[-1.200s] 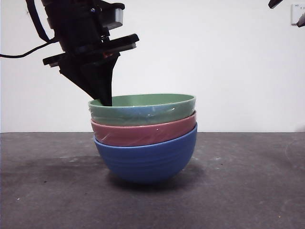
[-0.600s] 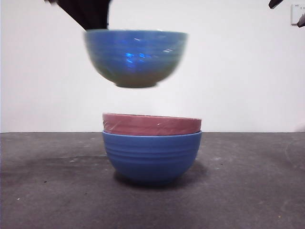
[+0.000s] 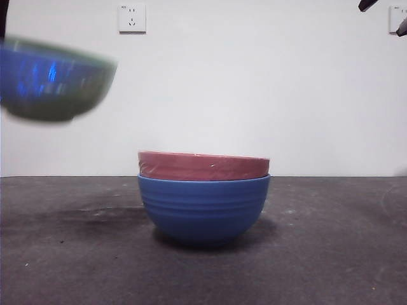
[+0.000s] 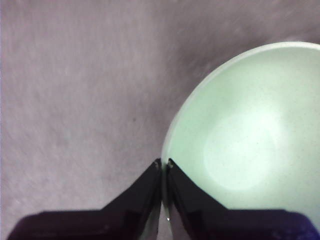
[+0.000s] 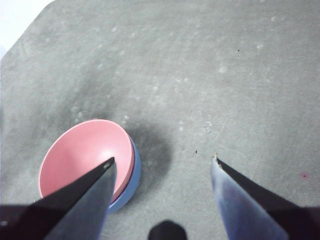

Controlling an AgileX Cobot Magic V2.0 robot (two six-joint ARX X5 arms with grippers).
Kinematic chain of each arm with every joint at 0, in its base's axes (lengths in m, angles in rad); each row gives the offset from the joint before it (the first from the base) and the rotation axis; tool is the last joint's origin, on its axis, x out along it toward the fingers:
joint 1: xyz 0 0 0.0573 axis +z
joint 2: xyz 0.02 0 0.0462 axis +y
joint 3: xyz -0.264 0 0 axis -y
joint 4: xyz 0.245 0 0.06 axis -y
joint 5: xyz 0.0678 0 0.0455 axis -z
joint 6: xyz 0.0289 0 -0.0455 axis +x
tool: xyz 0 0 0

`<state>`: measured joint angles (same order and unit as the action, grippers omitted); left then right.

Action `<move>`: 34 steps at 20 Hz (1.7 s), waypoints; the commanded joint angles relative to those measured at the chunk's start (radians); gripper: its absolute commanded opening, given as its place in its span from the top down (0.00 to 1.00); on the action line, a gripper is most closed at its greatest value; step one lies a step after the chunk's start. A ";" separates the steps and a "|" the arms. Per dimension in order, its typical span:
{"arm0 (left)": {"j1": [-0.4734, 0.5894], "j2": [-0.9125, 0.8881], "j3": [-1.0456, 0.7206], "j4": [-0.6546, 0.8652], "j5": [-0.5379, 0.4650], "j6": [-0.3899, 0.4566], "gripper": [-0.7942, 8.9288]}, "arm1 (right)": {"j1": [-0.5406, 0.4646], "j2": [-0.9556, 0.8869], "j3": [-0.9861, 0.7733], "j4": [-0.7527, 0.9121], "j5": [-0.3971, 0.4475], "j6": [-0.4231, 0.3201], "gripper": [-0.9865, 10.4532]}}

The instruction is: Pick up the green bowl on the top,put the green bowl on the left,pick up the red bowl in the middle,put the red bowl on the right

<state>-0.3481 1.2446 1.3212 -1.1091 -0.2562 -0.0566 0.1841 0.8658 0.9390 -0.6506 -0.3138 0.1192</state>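
Observation:
The green bowl [image 3: 54,79] hangs blurred in the air at the far left of the front view, well above the table. My left gripper [image 4: 163,163] is shut on its rim, and the pale green inside of the green bowl [image 4: 245,145] fills the right part of that wrist view. The red bowl [image 3: 203,165] sits nested in a blue bowl [image 3: 203,206] at the table's middle. High above, my right gripper [image 5: 162,162] is open and holds nothing; the red bowl [image 5: 82,155] lies below beside one of its jaws. Its black tip [image 3: 367,4] shows at the front view's top right corner.
A dark grey table [image 3: 331,254] runs across the front view, with a white wall behind it. A wall socket [image 3: 131,18] sits high on the wall at the left, and another socket [image 3: 395,19] at the right edge.
The green bowl was lifted off the stack and has been carried up and to the left. The blue bowl settled level, with the red bowl tilted in it. The left arm has left the front view.

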 commanded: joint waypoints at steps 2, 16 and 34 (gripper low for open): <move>0.039 0.008 -0.189 0.174 0.036 -0.022 0.93 | 0.002 0.000 0.003 0.003 0.001 0.003 0.64; 0.102 0.188 -0.372 0.504 0.208 -0.009 0.78 | 0.014 0.043 0.003 0.006 -0.002 0.003 0.63; 0.100 -0.383 -0.335 0.387 0.239 -0.056 0.53 | 0.454 0.632 0.323 -0.153 0.276 -0.077 0.62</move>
<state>-0.2489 0.8604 0.9878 -0.7212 -0.0185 -0.0998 0.6357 1.4879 1.2591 -0.8066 -0.0444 0.0555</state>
